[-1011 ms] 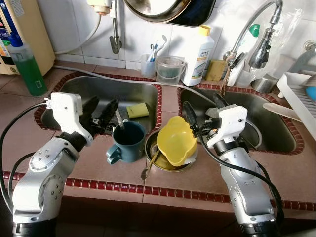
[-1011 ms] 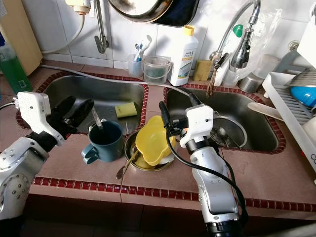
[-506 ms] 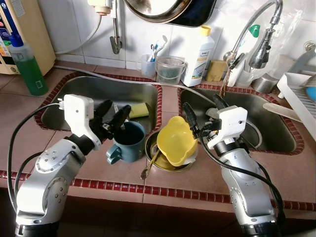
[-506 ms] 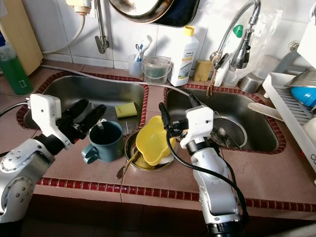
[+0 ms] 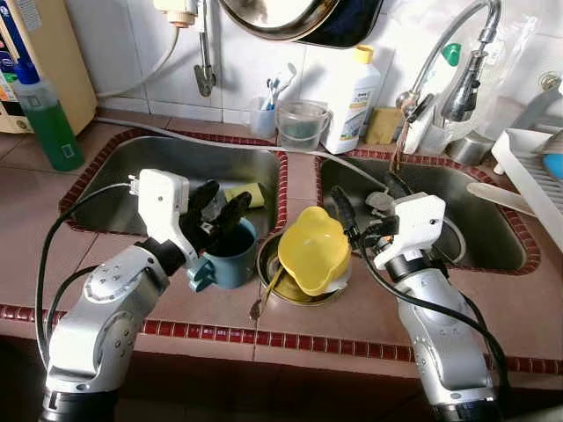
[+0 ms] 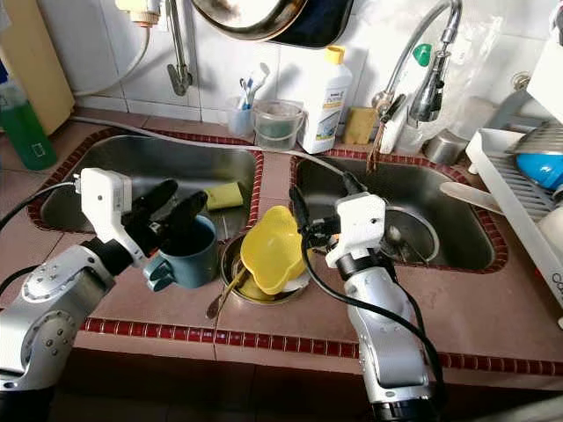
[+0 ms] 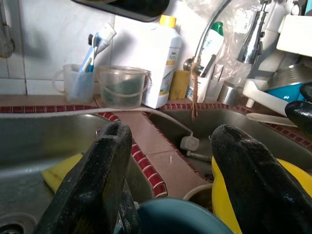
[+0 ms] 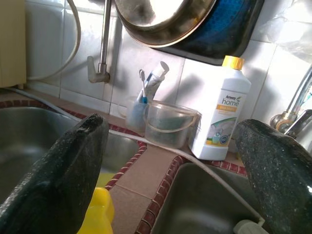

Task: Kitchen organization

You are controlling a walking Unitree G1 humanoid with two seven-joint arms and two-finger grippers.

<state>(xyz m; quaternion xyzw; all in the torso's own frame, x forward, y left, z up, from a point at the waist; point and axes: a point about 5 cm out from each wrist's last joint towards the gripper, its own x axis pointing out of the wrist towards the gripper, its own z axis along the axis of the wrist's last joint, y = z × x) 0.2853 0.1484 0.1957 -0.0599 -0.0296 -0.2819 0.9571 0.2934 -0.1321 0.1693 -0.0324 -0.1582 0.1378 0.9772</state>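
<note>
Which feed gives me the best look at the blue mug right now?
The right eye view: the blue mug shows its handle, side and rim, with the open left gripper at the rim. The left eye view shows much the same. The left wrist view catches a sliver of rim between the fingers.

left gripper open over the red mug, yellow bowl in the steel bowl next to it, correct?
Not quite: the mug is dark teal, not red, as the left eye view shows. The left gripper is open over it, and the yellow bowl sits in the steel bowl beside it.

We saw a green bottle (image 5: 48, 123) at the far left, a faucet (image 5: 449, 61) and white tiles (image 5: 255, 66) behind.
</note>
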